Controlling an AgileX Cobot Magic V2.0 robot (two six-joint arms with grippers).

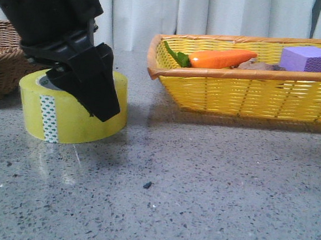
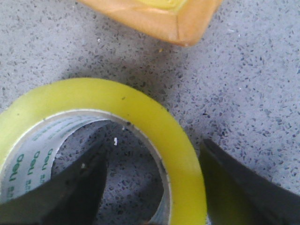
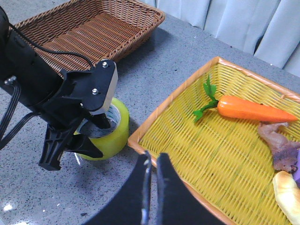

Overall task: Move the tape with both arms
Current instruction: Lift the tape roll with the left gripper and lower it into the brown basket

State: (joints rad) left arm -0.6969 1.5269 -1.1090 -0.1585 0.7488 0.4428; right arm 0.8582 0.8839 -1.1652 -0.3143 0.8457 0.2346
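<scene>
The yellow tape (image 1: 72, 116) lies flat on the grey table, its green-dotted white tab facing front. My left gripper (image 1: 87, 100) is open and straddles the roll's wall: one dark finger is inside the white core, the other outside against the yellow side. In the left wrist view the tape (image 2: 154, 126) curves between the two fingers (image 2: 234, 187); the inner finger stands clear of the core wall. My right gripper (image 3: 153, 159) is shut and empty, hovering over the table by the yellow basket's rim, to the right of the tape (image 3: 115, 133).
A yellow wicker basket (image 1: 231, 73) stands right of the tape and holds a carrot (image 1: 221, 58), a purple foam block (image 1: 310, 58) and other toy food. A brown wicker basket (image 1: 1, 57) stands behind the tape at far left.
</scene>
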